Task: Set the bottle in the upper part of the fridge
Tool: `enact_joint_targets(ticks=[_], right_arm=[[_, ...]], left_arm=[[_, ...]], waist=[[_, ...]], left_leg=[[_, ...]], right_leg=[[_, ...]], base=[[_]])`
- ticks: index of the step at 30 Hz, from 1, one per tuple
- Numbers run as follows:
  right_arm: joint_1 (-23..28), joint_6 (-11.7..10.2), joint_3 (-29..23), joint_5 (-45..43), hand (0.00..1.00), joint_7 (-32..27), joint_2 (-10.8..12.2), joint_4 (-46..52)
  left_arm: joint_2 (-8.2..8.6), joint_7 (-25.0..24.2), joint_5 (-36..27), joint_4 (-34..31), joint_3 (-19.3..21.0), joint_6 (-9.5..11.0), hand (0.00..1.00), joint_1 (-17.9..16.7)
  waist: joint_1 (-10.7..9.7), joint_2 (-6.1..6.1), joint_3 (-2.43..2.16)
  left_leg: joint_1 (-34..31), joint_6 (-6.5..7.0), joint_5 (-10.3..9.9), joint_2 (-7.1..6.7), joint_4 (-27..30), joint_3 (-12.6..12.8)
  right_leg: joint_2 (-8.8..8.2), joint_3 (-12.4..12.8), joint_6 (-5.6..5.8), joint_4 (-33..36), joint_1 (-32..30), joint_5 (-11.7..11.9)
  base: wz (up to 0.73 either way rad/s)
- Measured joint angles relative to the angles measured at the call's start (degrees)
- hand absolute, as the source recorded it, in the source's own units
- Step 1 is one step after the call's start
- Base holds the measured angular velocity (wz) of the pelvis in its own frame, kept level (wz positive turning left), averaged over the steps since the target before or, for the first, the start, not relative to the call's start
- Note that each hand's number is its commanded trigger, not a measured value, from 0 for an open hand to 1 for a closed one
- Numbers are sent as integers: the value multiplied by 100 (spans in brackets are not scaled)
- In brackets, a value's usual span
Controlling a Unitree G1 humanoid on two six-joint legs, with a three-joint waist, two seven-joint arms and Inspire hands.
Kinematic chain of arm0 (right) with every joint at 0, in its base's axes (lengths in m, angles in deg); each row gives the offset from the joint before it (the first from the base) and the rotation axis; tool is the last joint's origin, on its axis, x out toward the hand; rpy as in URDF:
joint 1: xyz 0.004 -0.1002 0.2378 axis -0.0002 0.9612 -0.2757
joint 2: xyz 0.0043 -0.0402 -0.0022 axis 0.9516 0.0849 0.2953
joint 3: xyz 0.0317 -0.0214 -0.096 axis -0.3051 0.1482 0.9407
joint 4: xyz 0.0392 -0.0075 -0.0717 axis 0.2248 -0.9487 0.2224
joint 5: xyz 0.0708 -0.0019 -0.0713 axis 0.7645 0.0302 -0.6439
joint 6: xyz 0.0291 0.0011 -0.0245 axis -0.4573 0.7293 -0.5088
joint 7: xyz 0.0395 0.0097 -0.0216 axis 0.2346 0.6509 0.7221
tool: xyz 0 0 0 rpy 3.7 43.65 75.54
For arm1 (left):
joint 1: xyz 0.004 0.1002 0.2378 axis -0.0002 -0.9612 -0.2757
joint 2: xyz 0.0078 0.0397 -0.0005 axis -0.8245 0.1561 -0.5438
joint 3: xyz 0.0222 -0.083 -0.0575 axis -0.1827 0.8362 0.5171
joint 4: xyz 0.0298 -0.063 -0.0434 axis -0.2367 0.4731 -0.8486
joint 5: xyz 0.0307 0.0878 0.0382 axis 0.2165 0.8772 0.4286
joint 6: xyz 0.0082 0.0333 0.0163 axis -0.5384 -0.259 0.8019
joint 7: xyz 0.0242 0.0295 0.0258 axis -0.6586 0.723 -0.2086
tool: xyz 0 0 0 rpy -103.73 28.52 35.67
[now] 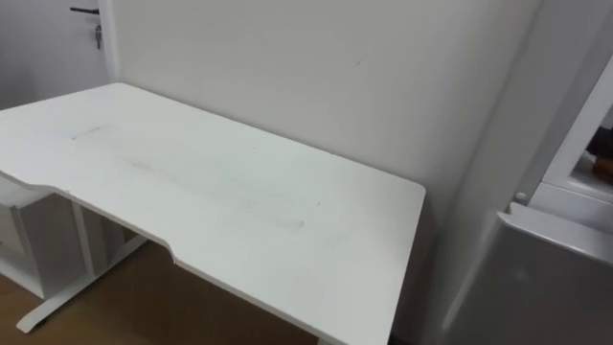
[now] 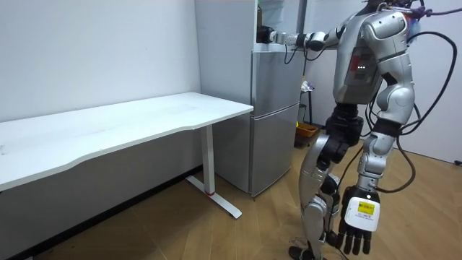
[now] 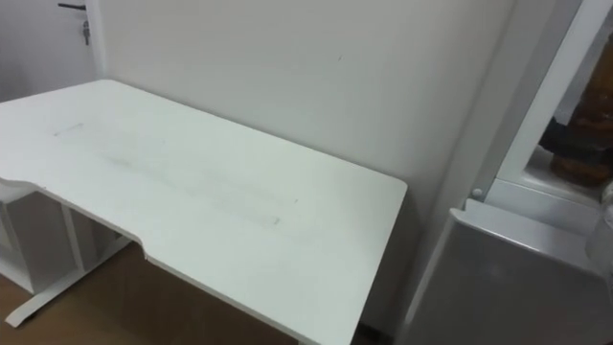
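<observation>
In the room view I stand in front of the silver fridge [image 2: 274, 108], facing it. My right arm reaches out level into its upper compartment, and my right hand [image 2: 266, 34] sits dark at the opening. Whether it holds the bottle I cannot tell. My left hand [image 2: 359, 220] hangs by my leg with its fingers straight and nothing in it. In the eye views the fridge [image 3: 508, 278] fills the right side. Its upper compartment [image 3: 546, 168] stands open above the grey lower door, with a dark blurred shape [image 3: 581, 144] inside.
A long white table [image 1: 220, 192] runs along the wall to the left of the fridge, with a white drawer unit [image 1: 24, 240] under its far end. A door with a dark handle [image 1: 84, 11] is beyond it. The floor is wood.
</observation>
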Motion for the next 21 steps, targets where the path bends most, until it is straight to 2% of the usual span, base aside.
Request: enact_joint_targets(ticks=[7, 21], right_arm=[[2, -54, -2, 3, 0, 358, 17, -72], [2, -56, -26, -36, 0, 609, 87, -90]], left_arm=[[-2, -57, -3, -24, -22, 0, 0, -2], [0, -59, 0, -23, -84, -36, 0, -27]], waist=[[-28, -1, 0], [-156, 0, 1]], left_leg=[[61, 2, 0, -4, -46, 27], [133, 1, 1, -7, -90, 30]], right_leg=[[1, 48, 0, -3, 27, 0], [3, 45, 2, -13, 96, -1]], base=[[-3], [0]])
